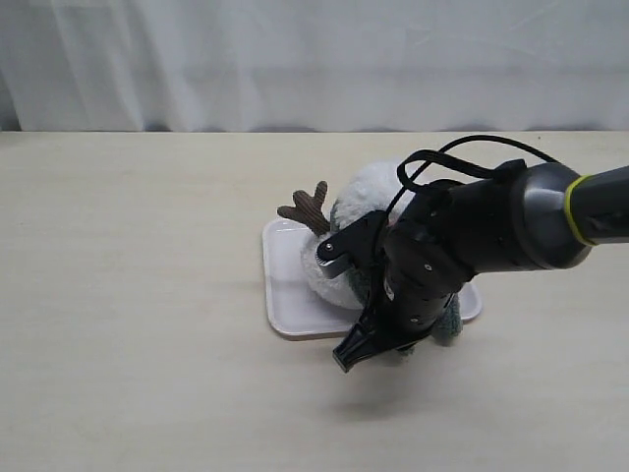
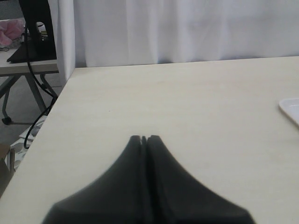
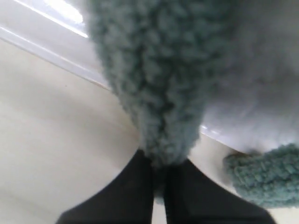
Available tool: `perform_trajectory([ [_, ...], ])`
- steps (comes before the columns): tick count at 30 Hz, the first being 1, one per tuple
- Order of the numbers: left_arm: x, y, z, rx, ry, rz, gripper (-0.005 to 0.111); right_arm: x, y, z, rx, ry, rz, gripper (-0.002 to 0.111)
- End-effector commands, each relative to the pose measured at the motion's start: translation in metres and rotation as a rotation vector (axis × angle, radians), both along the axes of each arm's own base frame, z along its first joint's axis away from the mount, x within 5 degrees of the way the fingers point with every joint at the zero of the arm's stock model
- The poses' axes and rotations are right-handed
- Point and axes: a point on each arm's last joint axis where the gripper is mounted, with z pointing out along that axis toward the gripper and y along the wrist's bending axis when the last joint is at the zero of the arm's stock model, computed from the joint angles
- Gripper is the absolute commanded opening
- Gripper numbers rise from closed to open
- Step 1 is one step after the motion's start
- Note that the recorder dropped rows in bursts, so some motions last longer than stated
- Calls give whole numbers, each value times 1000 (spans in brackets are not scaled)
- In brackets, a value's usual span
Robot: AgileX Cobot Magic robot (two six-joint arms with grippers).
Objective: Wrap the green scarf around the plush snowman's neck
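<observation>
The plush snowman lies on a white tray, one brown twig arm sticking up; my right arm hides much of it. Green scarf shows at the neck and past the tray's near right corner. In the right wrist view a band of scarf runs down into my right gripper, which is shut on it just over the tray's near edge; a second scarf end lies on the table beside white plush. My left gripper is shut, empty, over bare table far from the tray.
A white curtain hangs behind the light wooden table. In the left wrist view the tray's corner shows at one side, and past the table's edge stand another table's legs and a black stand.
</observation>
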Motion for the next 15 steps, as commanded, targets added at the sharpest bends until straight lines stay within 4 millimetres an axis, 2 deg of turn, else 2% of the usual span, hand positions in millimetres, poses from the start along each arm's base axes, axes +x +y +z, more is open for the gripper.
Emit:
perform_trajectory([
  [1,0,0,1,-2,-12,-5,0,2,-2,0,-7,-3,-7,4],
  [2,0,0,1,-2,-12,-5,0,1,-3,0,-14,2,-9,6],
  [6,0,0,1,-2,-12,-5,0,-3,-7,4,-47,40,-39,27],
  [10,0,0,1,-2,-12,-5,0,-8,-12,19,-59,47,-64,43],
  [15,0,0,1,-2,-12,-5,0,-17,-19,43,-56,46,-98,48],
])
